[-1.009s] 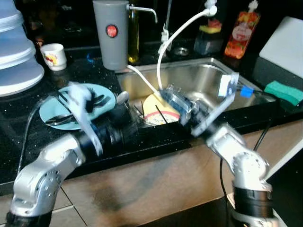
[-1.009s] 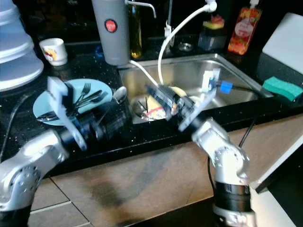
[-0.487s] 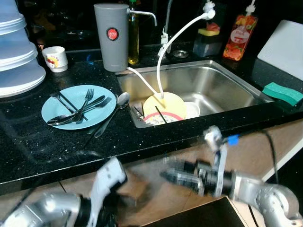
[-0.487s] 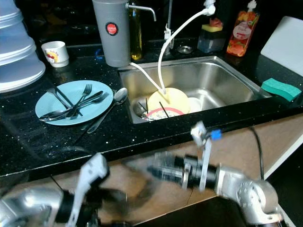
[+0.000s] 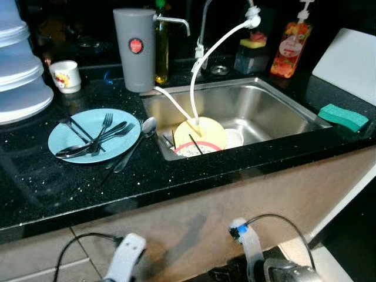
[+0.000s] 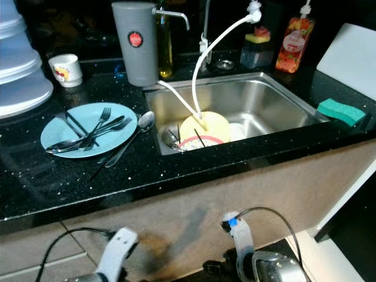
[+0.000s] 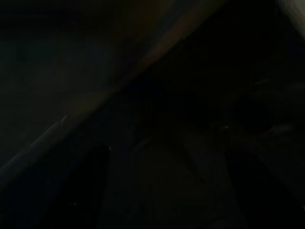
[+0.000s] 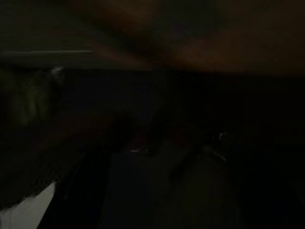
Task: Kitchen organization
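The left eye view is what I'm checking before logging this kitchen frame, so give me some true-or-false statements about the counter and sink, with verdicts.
1. Forks and spoons lie on the light blue plate. True.
2. The yellow plate sits on the counter beside the blue one. False: it lies inside the steel sink.
3. A green sponge rests on the counter to the right of the sink. True.
4. The grey canister lies on its side. False: it stands upright behind the sink's left corner.
5. A large spoon lies on the black counter between the blue plate and the sink. True.
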Controlling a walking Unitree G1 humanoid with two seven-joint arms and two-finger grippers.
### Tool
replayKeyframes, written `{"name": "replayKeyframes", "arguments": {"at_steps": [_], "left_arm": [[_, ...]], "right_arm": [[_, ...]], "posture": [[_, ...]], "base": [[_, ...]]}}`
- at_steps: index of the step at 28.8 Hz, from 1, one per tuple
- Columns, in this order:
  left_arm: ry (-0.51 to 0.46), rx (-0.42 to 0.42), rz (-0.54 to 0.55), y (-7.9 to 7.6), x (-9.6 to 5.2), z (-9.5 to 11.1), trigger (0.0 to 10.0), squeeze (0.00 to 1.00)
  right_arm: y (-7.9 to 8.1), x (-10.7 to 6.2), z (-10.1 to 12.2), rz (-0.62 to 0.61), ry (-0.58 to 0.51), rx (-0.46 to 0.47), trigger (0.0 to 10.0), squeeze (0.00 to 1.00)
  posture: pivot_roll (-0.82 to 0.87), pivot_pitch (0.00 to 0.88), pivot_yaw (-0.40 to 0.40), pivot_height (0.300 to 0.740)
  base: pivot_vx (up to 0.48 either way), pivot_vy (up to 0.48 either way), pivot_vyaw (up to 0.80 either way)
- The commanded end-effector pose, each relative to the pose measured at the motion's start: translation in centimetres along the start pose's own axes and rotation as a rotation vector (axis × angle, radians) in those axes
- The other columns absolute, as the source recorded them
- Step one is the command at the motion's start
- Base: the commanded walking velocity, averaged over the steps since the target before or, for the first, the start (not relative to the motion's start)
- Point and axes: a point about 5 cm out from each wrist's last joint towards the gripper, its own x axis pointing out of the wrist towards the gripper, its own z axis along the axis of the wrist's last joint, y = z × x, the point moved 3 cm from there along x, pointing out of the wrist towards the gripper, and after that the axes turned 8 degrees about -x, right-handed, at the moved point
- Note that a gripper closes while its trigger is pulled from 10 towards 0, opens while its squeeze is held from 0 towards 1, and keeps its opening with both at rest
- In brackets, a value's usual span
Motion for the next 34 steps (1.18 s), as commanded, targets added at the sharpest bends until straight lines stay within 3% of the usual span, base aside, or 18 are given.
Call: {"name": "replayKeyframes", "arguments": {"at_steps": [1,2,6,8,12,20,26,34], "left_arm": [[0.029,-0.021,0.050,0.5,0.6,-1.8,10.0,0.00],[0.057,-0.059,0.108,1.1,1.1,-3.4,10.0,0.00],[0.078,-0.095,0.155,1.5,1.6,-4.7,10.0,0.00],[0.087,-0.138,0.178,1.5,1.8,-6.1,10.0,0.00],[0.066,-0.132,0.172,1.4,2.2,-6.7,10.0,0.00],[-0.135,-0.207,0.209,2.6,2.5,-3.9,10.0,0.00],[-0.146,-0.161,0.209,2.7,2.5,-3.7,10.0,0.00],[-0.168,-0.172,0.190,2.5,2.8,-3.5,10.0,0.00]], "right_arm": [[-0.2,0.5,-1.9,-0.054,0.024,0.044,10.0,0.00],[0.2,1.2,-3.7,-0.094,0.047,0.113,10.0,0.00],[0.3,1.7,-5.2,-0.145,0.072,0.170,10.0,0.00],[0.4,2.1,-6.6,-0.203,0.094,0.244,10.0,0.00],[0.8,2.5,-7.5,-0.235,0.107,0.236,10.0,0.00],[-0.1,2.6,-7.0,-0.309,0.036,0.220,10.0,0.00],[-0.5,2.5,-6.6,-0.337,0.002,0.205,10.0,0.00],[-0.4,2.7,-6.4,-0.343,-0.025,0.244,10.0,0.00]], "posture": [[0.05,0.086,-0.007,0.740],[0.05,0.086,-0.007,0.740],[0.05,0.090,-0.005,0.740],[0.05,0.093,-0.003,0.740],[0.05,0.097,-0.002,0.740],[0.05,0.101,-0.008,0.740],[0.05,0.101,-0.006,0.740],[0.05,0.099,-0.005,0.740]], "base": [[0.000,0.000,0.00],[0.000,0.000,0.00],[0.000,0.000,0.00],[0.000,0.000,0.00],[0.000,0.000,0.00],[0.000,0.000,0.00],[0.000,0.000,0.00],[0.000,0.000,0.00]]}}
